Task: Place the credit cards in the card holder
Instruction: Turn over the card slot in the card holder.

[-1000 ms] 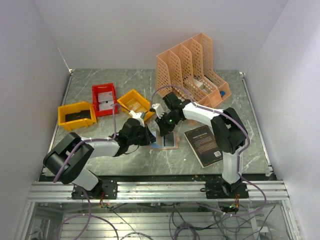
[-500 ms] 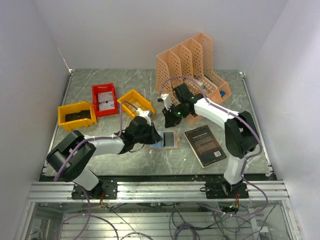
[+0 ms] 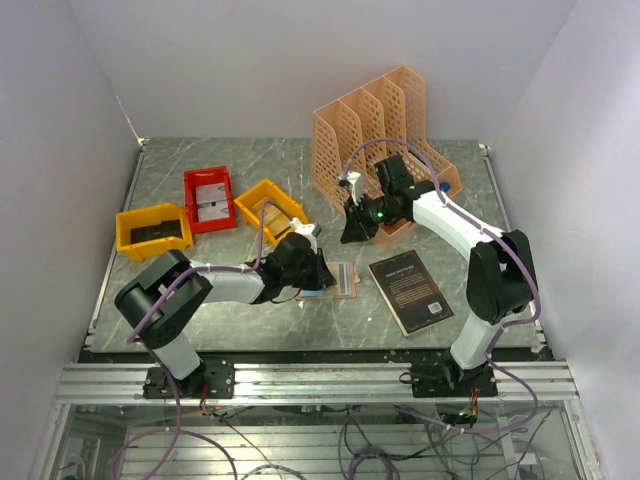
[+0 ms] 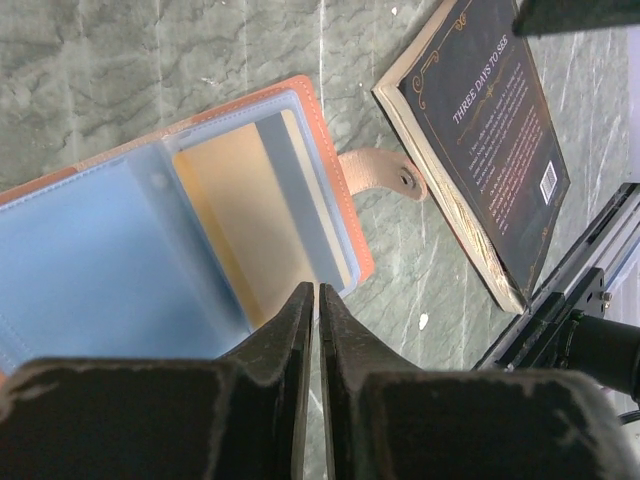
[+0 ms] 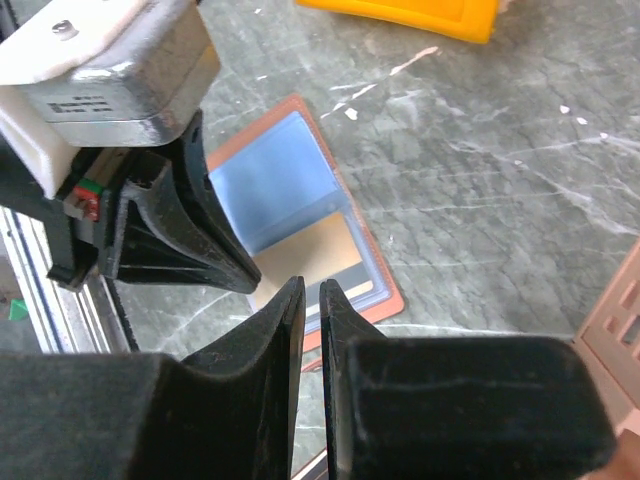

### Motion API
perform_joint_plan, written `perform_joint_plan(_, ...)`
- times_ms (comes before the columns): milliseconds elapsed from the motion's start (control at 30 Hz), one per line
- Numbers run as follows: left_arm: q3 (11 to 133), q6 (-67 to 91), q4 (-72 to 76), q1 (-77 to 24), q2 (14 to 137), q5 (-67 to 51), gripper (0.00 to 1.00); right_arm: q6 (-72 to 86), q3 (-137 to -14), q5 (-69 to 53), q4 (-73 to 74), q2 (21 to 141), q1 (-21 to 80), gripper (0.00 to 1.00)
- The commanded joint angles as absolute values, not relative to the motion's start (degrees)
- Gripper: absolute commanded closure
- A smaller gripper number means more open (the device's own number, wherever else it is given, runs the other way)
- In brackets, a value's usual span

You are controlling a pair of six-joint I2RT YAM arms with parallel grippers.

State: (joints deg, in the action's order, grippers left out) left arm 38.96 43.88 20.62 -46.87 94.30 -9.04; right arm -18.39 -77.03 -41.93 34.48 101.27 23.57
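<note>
On table, open card holder, tan card in pocket

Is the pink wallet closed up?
No, the card holder lies flat open, with its pale blue inner faces showing.

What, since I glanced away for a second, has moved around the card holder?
The right gripper pulled away from over the card holder, back toward the peach file organizer, jaws slightly open and empty. The left gripper slid right, up to the holder's edge, jaws shut on nothing. The holder still lies open in place; the black book and bins have not moved.
</note>
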Motion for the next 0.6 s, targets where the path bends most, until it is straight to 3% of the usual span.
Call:
perform_joint_plan(0,40.69,42.18,19.48,-47.22,93.20,-6.83,0.82,-19.60,-75.97,-46.29,34.91,98.33,23.34,0.88)
perform_joint_plan(200,41.68,37.35,12.12,-47.13,86.65,-0.64,0.77,-20.37,-75.56,-48.82,34.83,96.63,23.23,0.87)
perform_joint_plan(400,42.76,30.53,2.97,-43.17,76.53,7.58,0.58,-20.33,-74.33,-51.20,33.28,94.32,23.20,0.87)
perform_joint_plan(567,46.80,26.73,-6.66,-32.49,71.36,7.62,0.41,-19.64,-73.02,-52.38,31.30,92.44,23.21,0.86)
